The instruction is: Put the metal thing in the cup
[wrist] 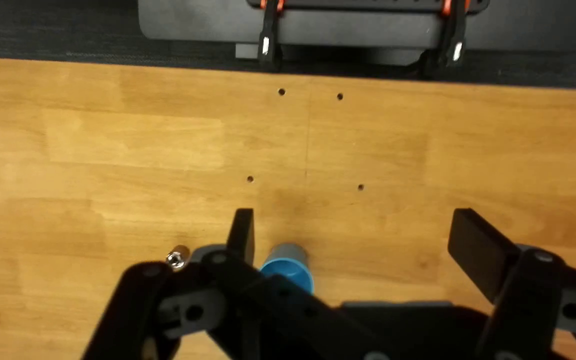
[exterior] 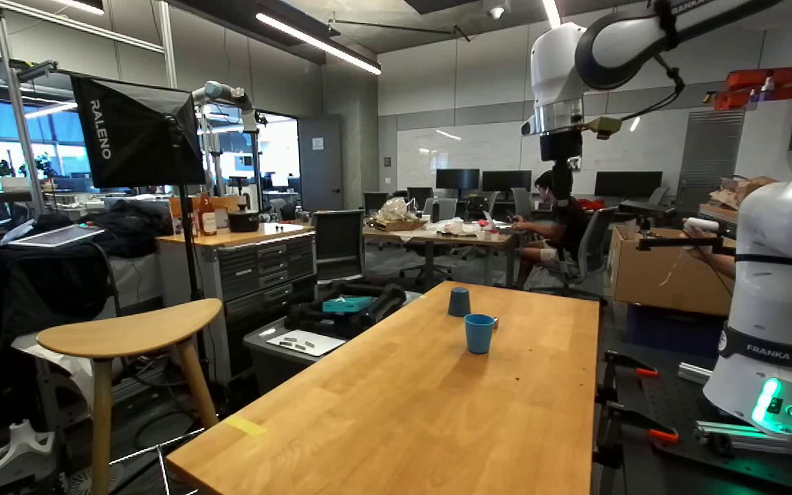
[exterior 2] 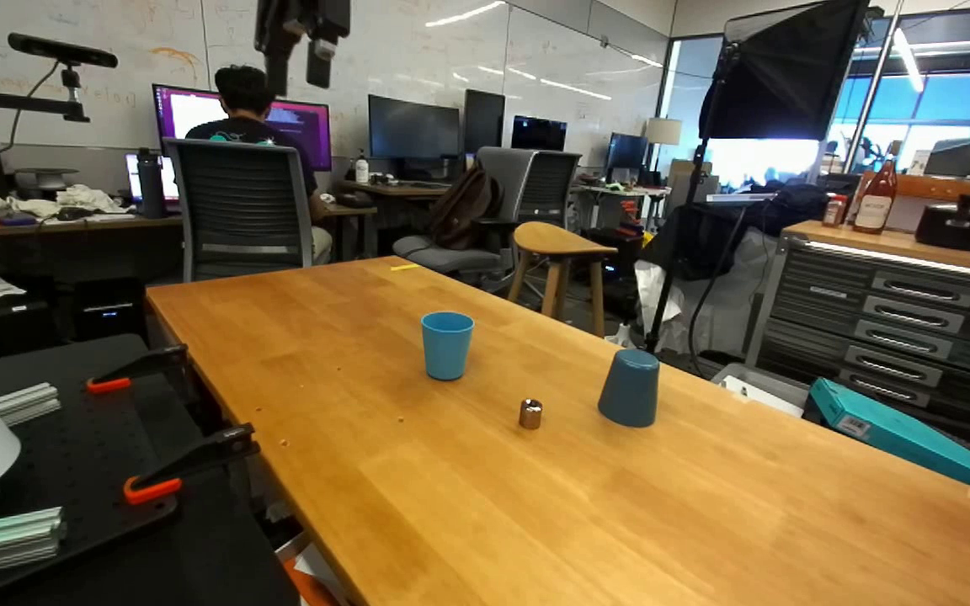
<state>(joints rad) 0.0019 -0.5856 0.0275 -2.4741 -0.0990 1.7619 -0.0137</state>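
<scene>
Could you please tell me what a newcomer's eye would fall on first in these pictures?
Probably the bright blue upright cup and the darker upside-down cup on the wooden table. Next, perhaps, the small shiny metal piece, roughly between them in an exterior view. Then the large white robot arm, mounted beside the table in an exterior view, with its open tool above the table.

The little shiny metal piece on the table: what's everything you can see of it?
The small, silvery-brown metal cylinder stands upright on the light wooden table, apparently touching nothing else. Its side is shiny; its top shows a dark opening. In an exterior view it sits between the round, upright blue cup and the upturned darker blue cup.
</scene>
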